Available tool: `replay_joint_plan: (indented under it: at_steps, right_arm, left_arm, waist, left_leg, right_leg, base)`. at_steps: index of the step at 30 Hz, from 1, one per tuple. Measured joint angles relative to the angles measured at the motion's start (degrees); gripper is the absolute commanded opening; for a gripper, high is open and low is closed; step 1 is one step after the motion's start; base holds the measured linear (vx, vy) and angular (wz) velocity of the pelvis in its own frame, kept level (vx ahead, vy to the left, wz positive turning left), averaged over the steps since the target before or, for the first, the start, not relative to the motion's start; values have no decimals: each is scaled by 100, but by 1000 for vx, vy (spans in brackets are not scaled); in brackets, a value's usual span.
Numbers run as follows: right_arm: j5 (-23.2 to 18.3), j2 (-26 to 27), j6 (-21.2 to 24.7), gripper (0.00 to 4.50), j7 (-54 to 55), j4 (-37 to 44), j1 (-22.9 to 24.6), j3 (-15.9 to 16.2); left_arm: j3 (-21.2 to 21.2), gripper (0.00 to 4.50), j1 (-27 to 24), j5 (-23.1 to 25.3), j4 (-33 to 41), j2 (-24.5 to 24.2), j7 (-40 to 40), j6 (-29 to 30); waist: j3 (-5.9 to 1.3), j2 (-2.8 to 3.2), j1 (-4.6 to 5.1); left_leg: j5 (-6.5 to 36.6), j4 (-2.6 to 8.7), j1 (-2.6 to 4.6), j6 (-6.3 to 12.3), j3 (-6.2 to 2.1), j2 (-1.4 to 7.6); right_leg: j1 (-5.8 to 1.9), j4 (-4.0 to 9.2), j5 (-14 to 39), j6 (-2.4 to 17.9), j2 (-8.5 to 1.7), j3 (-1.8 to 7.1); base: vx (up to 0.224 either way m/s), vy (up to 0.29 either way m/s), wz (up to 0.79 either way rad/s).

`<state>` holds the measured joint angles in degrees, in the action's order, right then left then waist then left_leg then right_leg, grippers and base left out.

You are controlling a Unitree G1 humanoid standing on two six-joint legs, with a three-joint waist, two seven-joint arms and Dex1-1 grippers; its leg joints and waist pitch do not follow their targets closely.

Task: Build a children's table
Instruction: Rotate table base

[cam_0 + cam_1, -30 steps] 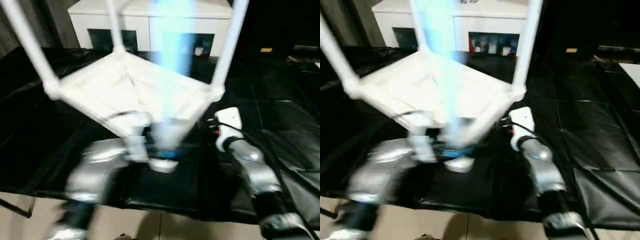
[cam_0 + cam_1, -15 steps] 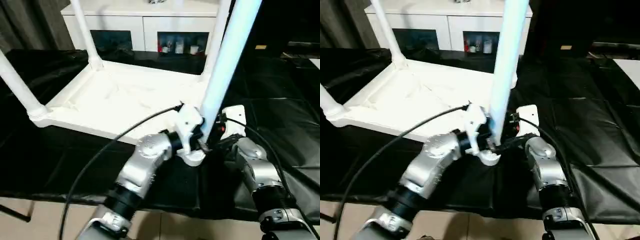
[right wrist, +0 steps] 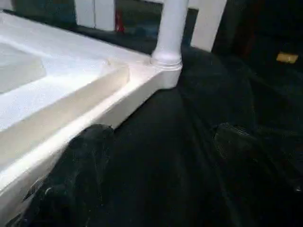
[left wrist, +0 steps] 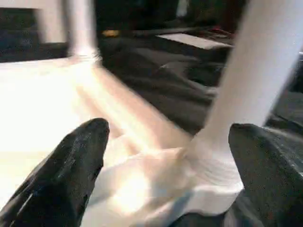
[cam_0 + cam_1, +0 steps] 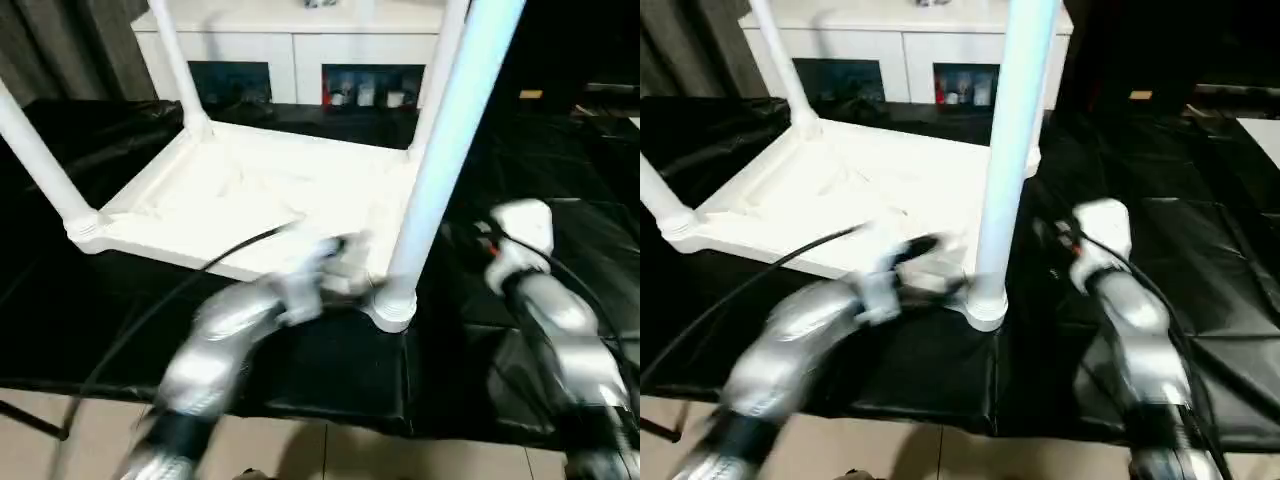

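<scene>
The white tabletop [image 5: 250, 195] lies upside down on the black mat, with white tube legs standing in its corner sockets. The nearest leg [image 5: 445, 150] rises from the near right socket [image 5: 393, 308]. My left gripper [image 4: 169, 137] is open just short of that socket, its black fingers [image 4: 71, 175] spread wide with nothing between them; in the head view it is a blur [image 5: 340, 272] left of the leg's base. My right gripper [image 3: 161, 137] is open above the mat, beside the tabletop's edge [image 3: 80, 101]. Its white wrist [image 5: 520, 228] is right of the leg.
A white cabinet [image 5: 290, 45] with glass-fronted shelves stands behind the table. The black mat [image 5: 560, 170] covers a larger table under it, and below its front edge is pale flooring [image 5: 330, 455]. A black cable [image 5: 150, 315] runs along my left arm.
My left gripper has come off the base of the nearest leg and drawn back to the left. My right arm has swung out to the right, away from the leg.
</scene>
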<state>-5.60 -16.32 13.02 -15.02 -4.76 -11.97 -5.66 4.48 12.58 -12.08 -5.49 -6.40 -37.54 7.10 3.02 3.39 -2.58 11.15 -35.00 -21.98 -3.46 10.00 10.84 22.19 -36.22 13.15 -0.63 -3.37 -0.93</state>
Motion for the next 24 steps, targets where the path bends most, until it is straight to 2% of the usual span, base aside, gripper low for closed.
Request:
replay_joint_plan:
  at_steps: [5, 7, 9, 11, 12, 13, 14, 15, 17, 19, 22, 23, 24]
  right_arm:
    - [-257, 331, 141, 391, -5, 834, 582, 326]
    - [-338, 502, 165, 391, -42, 914, 764, 504]
    - [-334, 595, 206, 391, -39, 910, 782, 587]
    - [-329, 629, 234, 391, -43, 915, 769, 626]
    - [-327, 675, 250, 391, -42, 915, 734, 640]
    - [-327, 694, 262, 391, -36, 920, 723, 649]
    - [-306, 710, 262, 391, -15, 918, 694, 663]
    - [-270, 710, 257, 391, 3, 916, 667, 681]
    - [-250, 693, 253, 391, 9, 904, 663, 694]
    - [-238, 662, 253, 391, 0, 893, 663, 723]
    - [-227, 636, 235, 391, -54, 876, 590, 755]
    - [-226, 632, 223, 391, -60, 876, 549, 765]
    - [-225, 638, 186, 391, -78, 876, 485, 809]
  left_arm:
    - [-820, 449, -145, -52, 208, -32, 902, -131]
    - [-1029, 449, -215, -4, 213, -87, 1183, -170]
    - [-1089, 449, -244, 102, 228, -90, 1387, -201]
    - [-1081, 449, -260, 192, 255, -90, 1477, -208]
    - [-1078, 449, -259, 225, 281, -89, 1511, -208]
    - [-1053, 449, -256, 236, 298, -77, 1531, -208]
    - [-1020, 449, -238, 288, 308, -55, 1555, -217]
    - [-967, 449, -204, 330, 308, -36, 1583, -226]
    - [-809, 449, -125, 377, 313, 32, 1606, -226]
    - [-715, 449, -106, 397, 337, 46, 1614, -224]
    - [-713, 449, -123, 404, 349, 8, 1653, -234]
    - [-713, 449, -132, 411, 349, 3, 1654, -243]
    - [-730, 449, -157, 406, 359, -24, 1640, -262]
  waist:
    - [5, -12, 41]
    - [22, -27, 76]
    - [71, -16, 103]
    - [105, 6, 153]
    - [113, 24, 229]
    - [113, 23, 275]
    - [110, 28, 357]
    - [101, 22, 395]
    - [82, 15, 455]
    - [60, 37, 510]
    - [-32, 91, 419]
    - [-71, 98, 401]
    - [-87, 71, 416]
  left_leg:
    - [2, 8, 20, -7, 0, 0]
    - [11, 45, 122, -17, 2, -11]
    - [84, 97, 284, -31, 1, -17]
    - [168, 112, 405, -45, -28, -5]
    - [194, 116, 454, -60, -78, 5]
    - [210, 126, 500, -63, -97, -2]
    - [212, 125, 517, -64, -133, -11]
    - [219, 134, 516, -58, -140, -24]
    - [257, 170, 502, -45, -134, -66]
    - [339, 155, 515, -5, -134, -101]
    - [466, 142, 512, 80, -175, -109]
    - [509, 142, 558, 123, -217, -105]
    - [583, 137, 615, 156, -270, -149]
  right_leg:
    - [-16, 9, -9, -2, 0, 0]
    - [-99, 50, 23, -50, 1, 0]
    - [-217, 152, 74, -73, 4, -25]
    - [-359, 261, 112, -68, -13, -136]
    - [-436, 325, 122, -68, -17, -181]
    - [-478, 351, 139, -68, -18, -202]
    - [-540, 377, 139, -68, -29, -226]
    - [-552, 391, 138, -66, -36, -223]
    - [-564, 418, 132, -58, -32, -172]
    - [-620, 430, 121, -33, -11, -118]
    - [-692, 493, 248, -52, 8, -148]
    - [-698, 486, 291, -65, 16, -166]
    - [-625, 316, 403, -35, -12, -170]
  base:
    - [0, 0, 0]
    - [0, 0, 0]
    - [0, 0, 0]
    - [0, 0, 0]
    - [55, 40, -22]
    - [88, 45, -24]
    - [88, 45, -24]
    - [107, 35, -17]
    - [96, 20, -5]
    - [138, 16, 11]
    - [190, 6, 13]
    - [221, 0, 10]
    - [297, -63, 10]
